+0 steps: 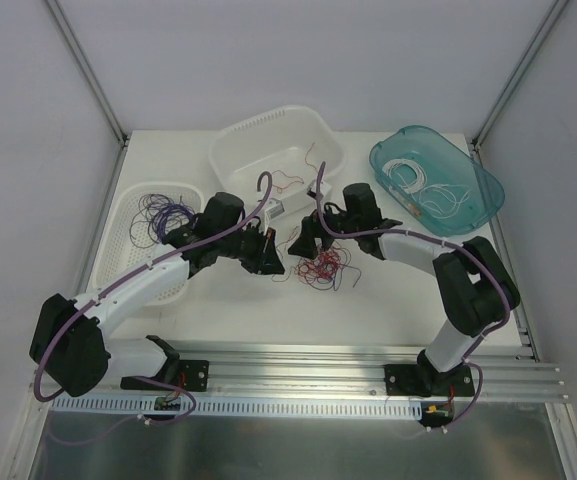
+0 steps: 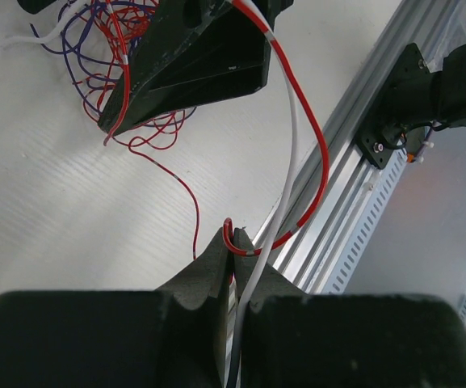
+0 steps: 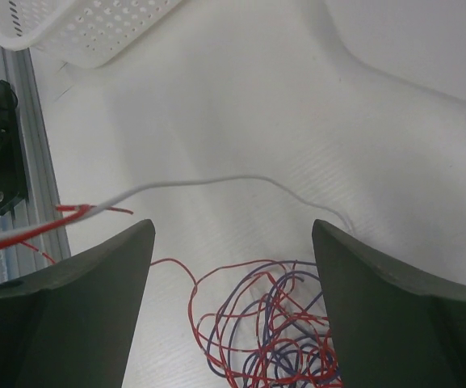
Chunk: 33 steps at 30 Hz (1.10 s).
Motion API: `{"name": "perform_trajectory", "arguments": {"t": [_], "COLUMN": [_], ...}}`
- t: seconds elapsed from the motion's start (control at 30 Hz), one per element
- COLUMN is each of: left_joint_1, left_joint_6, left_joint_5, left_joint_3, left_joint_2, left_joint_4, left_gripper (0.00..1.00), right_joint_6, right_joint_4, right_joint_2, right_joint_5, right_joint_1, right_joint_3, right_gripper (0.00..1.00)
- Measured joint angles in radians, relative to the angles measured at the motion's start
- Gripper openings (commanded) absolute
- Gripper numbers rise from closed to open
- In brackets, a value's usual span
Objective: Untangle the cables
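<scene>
**Two arms bracket the knot at mid-tabletop**

Centre frame in the overhead view, the cables (image 1: 323,268) lie in a loose red-and-purple heap on the tabletop (image 1: 228,300). The right gripper (image 3: 233,230) hangs at the heap's upper-left edge, jaws spread wide and holding nothing. The tangle shows low in its wrist view, between the two fingers. The left gripper (image 2: 234,242), just left of the heap, is clamped on a red wire (image 2: 323,162) and a white wire (image 2: 294,162) that arc up toward the right arm. Reaching in from the lower right with its elbow bent, the right arm looks the better placed to descend on the heap.
</scene>
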Motion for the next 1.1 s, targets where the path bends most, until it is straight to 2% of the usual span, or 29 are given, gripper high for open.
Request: {"name": "perform_trajectory", "arguments": {"t": [0.5, 0.8, 0.9, 0.97, 1.0, 1.07, 1.1], "left_joint_1": [-0.001, -0.001, -0.001, -0.001, -0.001, -0.001, -0.001], "left_joint_6": [-0.028, -0.041, -0.05, -0.056, -0.057, -0.058, -0.06], "left_joint_5": [0.021, 0.031, 0.032, 0.032, 0.032, 0.031, 0.031], "left_joint_3": [0.0, 0.0, 0.0, 0.0, 0.0, 0.0, 0.0], "left_joint_2": [-0.005, -0.005, -0.005, -0.005, -0.005, -0.004, -0.004], "left_joint_4": [-0.002, -0.014, -0.015, -0.015, -0.015, -0.015, -0.015], "left_gripper": [0.01, 0.01, 0.01, 0.01, 0.01, 0.01, 0.02], "right_joint_6": [0.108, 0.24, 0.282, 0.305, 0.315, 0.329, 0.335], "right_joint_4": [0.294, 0.482, 0.536, 0.566, 0.578, 0.594, 0.6], "right_joint_2": [0.056, 0.144, 0.168, 0.182, 0.186, 0.19, 0.19], "right_joint_5": [0.183, 0.176, 0.148, 0.131, 0.124, 0.115, 0.111], "right_joint_1": [0.11, 0.118, 0.118, 0.118, 0.118, 0.118, 0.118], "right_joint_3": [0.0, 0.0, 0.0, 0.0, 0.0, 0.0, 0.0], "right_gripper": [0.82, 0.72, 0.63, 0.53, 0.42, 0.31, 0.12]}}
